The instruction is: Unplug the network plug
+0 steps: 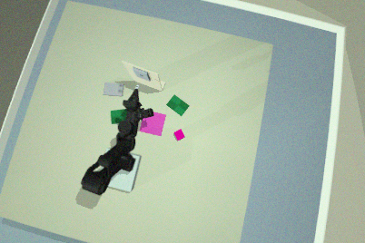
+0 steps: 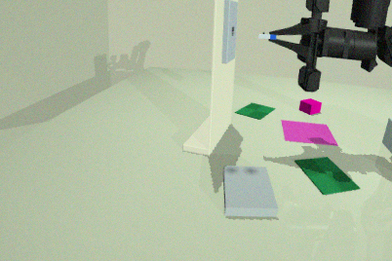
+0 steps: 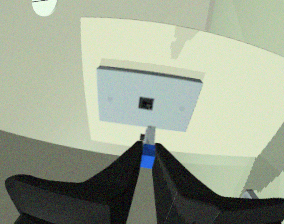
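My gripper (image 1: 136, 90) (image 2: 272, 37) (image 3: 147, 147) is shut on the plug, a small clear-white piece with a blue rear part. The plug (image 2: 264, 36) (image 3: 150, 135) is out of the socket, in the air in front of the panel, roughly level, its front pointing at the panel. The socket hole (image 2: 233, 31) (image 3: 146, 103) is empty in a grey-blue plate (image 1: 140, 73) (image 2: 229, 47) (image 3: 123, 90) on the upright cream panel (image 2: 220, 93) (image 3: 243, 100). A flat magenta square (image 1: 156, 126) (image 2: 306, 130) lies on the table below the arm. The plug's tab is too small to judge.
One green patch (image 1: 177, 105) (image 2: 254, 111) lies right of the panel in the top view, another (image 1: 116, 117) (image 2: 323, 173) beside the arm. A magenta cube (image 1: 179, 135) (image 2: 310, 107) stands beyond the magenta square. A low grey box (image 1: 112, 89) (image 2: 250, 188) lies near the panel foot.
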Available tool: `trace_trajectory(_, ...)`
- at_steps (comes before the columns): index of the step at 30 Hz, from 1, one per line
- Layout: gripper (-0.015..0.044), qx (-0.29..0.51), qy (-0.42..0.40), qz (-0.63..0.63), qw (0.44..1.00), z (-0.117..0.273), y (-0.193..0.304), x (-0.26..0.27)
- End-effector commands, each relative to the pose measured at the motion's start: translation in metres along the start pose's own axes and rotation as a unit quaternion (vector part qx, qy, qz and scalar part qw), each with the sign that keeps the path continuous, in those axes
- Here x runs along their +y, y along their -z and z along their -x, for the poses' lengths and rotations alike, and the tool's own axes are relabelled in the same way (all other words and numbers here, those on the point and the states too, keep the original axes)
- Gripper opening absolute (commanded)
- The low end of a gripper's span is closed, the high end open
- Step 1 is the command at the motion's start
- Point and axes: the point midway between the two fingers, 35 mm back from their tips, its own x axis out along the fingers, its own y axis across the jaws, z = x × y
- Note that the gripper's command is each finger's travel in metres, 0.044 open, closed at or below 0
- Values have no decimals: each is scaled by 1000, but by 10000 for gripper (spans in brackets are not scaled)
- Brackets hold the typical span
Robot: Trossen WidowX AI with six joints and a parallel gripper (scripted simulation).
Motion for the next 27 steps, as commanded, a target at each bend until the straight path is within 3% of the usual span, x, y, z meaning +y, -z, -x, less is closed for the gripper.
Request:
trace_trajectory(1, 0, 1, -1, -1, 1000, 2, 1, 1)
trace_trajectory(27, 0, 1, -1, -1, 1000, 6, 4, 32)
